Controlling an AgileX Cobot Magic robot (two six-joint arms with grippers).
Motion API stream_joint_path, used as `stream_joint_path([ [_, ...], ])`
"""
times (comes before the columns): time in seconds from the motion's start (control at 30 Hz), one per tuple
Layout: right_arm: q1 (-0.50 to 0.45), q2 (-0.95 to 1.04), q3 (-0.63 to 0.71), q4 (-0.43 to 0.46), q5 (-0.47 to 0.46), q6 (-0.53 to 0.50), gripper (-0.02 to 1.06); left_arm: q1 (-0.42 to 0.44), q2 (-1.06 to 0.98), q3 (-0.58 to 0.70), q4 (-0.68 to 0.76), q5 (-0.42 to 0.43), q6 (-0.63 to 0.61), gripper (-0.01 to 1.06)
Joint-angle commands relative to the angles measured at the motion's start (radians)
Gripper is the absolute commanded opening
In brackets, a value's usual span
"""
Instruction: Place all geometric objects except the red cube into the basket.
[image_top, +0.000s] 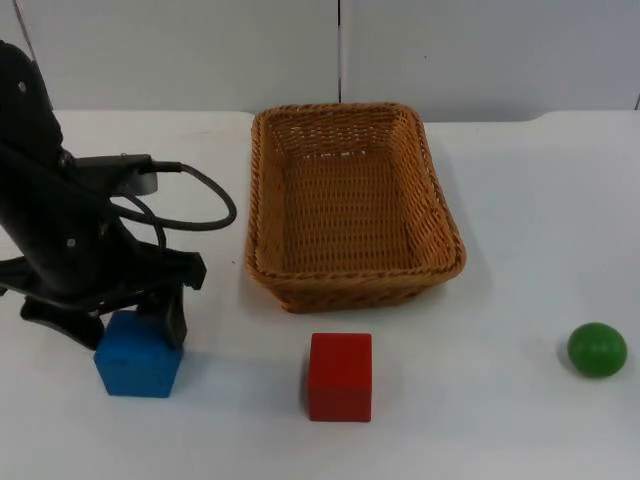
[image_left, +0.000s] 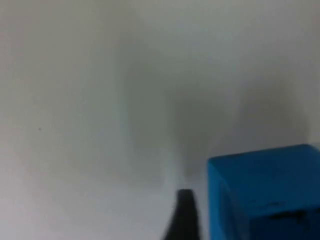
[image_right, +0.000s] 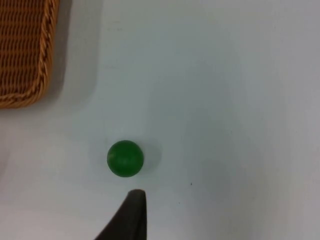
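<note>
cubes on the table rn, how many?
2. The blue cube sits at the left gripper, left of the red cube, which lies in front of the basket. None seem hidden.

A woven tan basket (image_top: 355, 205) sits upright and empty toward the back of the white bench (image_top: 500, 420), its long side running away from the camera. A red cube (image_top: 340, 376) rests on the bench just in front of the basket's near rim. A blue cube (image_top: 138, 355) lies well to the red cube's left. A green ball (image_top: 597, 349) sits far to the right, well apart from the basket.
</note>
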Motion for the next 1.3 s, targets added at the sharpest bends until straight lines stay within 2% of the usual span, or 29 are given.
stream_joint_path([
  [0.0,-0.006,-0.002,-0.008,-0.004,-0.010,0.000,1.05,-0.006,-0.002,-0.007,-0.018,0.005,-0.008,0.56],
  [0.07,-0.006,-0.002,-0.008,-0.004,-0.009,0.000,1.05,-0.006,-0.002,-0.007,-0.022,0.014,-0.010,0.37],
  [0.1,-0.006,-0.002,-0.008,-0.004,-0.009,0.000,1.05,-0.006,-0.002,-0.007,-0.022,0.014,-0.010,0.37],
  [0.13,-0.006,-0.002,-0.008,-0.004,-0.009,0.000,1.05,-0.006,-0.002,-0.007,-0.022,0.017,-0.010,0.27],
  [0.2,-0.006,-0.002,-0.008,-0.004,-0.009,-0.002,1.05,-0.006,-0.011,-0.007,-0.018,0.024,-0.001,0.00],
  [0.3,-0.006,-0.002,-0.008,-0.004,-0.005,-0.004,1.05,-0.006,-0.037,-0.007,-0.018,0.030,0.013,0.00],
  [0.63,-0.006,-0.002,-0.008,-0.009,-0.001,-0.004,1.05,-0.006,-0.331,-0.013,-0.037,0.007,0.097,0.00],
  [0.9,-0.006,-0.002,-0.008,-0.006,-0.001,-0.004,1.05,-0.022,-0.322,-0.062,-0.067,0.005,0.174,0.00],
  [1.03,-0.006,-0.002,-0.008,-0.004,-0.001,-0.004,1.05,-0.086,-0.223,-0.209,-0.059,0.011,0.176,0.00],
  [1.07,-0.006,-0.002,-0.008,-0.004,-0.001,-0.004,1.05,-0.086,-0.223,-0.209,-0.059,0.011,0.176,0.00],
  [1.17,-0.006,-0.002,-0.008,0.002,0.004,-0.004,1.05,-0.137,-0.114,-0.334,-0.057,0.031,0.194,0.00],
  [1.2,-0.006,-0.002,-0.008,0.007,0.003,-0.004,1.05,-0.161,-0.048,-0.410,-0.054,0.044,0.200,0.00],
  [1.27,-0.004,-0.002,-0.008,0.007,0.008,-0.004,1.05,-0.173,-0.011,-0.456,-0.051,0.062,0.202,0.00],
])
